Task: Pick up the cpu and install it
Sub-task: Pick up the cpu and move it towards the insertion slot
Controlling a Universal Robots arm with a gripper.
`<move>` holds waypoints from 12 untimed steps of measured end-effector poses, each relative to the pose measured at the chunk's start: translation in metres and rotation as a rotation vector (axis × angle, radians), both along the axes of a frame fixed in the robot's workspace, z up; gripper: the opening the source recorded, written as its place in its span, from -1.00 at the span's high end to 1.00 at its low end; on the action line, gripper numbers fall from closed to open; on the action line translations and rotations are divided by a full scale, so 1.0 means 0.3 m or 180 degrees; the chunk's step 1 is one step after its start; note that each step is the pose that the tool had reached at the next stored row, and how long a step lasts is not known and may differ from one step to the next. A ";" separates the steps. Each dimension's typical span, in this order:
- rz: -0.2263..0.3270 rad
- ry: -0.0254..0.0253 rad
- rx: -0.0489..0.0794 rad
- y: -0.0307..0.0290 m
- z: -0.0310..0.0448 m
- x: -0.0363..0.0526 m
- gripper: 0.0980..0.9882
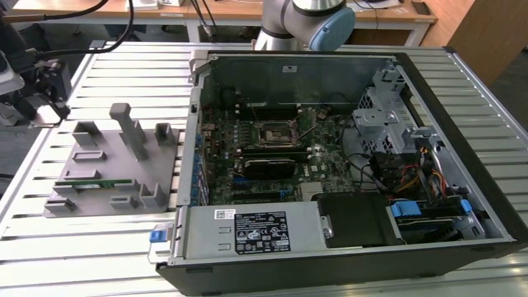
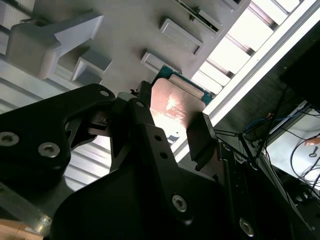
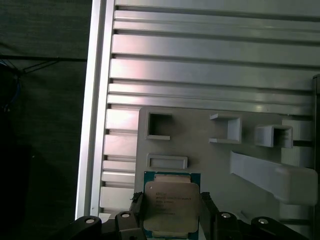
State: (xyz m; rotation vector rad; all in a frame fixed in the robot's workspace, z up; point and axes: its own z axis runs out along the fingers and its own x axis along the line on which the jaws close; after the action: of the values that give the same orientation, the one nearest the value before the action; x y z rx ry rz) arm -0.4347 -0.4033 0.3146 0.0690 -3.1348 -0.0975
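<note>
The cpu [image 3: 171, 202], a small square chip with a silvery top and green rim, sits between my gripper's [image 3: 171, 212] two black fingers [image 3: 137, 209] in both wrist views. My gripper [image 2: 172, 125] is shut on the cpu [image 2: 175, 102] and holds it well above the grey parts fixture [image 3: 200, 155]. In the exterior view the open computer case [image 1: 347, 266] lies on the table, with the black square socket [image 1: 272, 133] in the middle of its motherboard.
The grey fixture [image 1: 111, 167] with upright pegs and pockets lies on the slatted metal table [image 1: 99, 247] at the exterior view's left of the case, and holds a green memory stick [image 1: 95, 184]. Cables, a drive cage [image 1: 384, 117] and a power supply [image 1: 256, 230] crowd the case.
</note>
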 end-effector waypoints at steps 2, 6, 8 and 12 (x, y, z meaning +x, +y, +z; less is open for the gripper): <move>0.0000 0.0000 0.0000 0.000 0.004 0.000 0.03; 0.0000 0.0000 0.0000 0.001 0.009 0.000 0.03; 0.0000 0.0000 0.0000 0.001 0.011 0.000 0.03; 0.0000 0.0000 0.0000 0.001 0.015 0.000 0.03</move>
State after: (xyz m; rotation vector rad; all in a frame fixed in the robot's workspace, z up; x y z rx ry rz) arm -0.4347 -0.4029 0.3191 0.0690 -3.1348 -0.0974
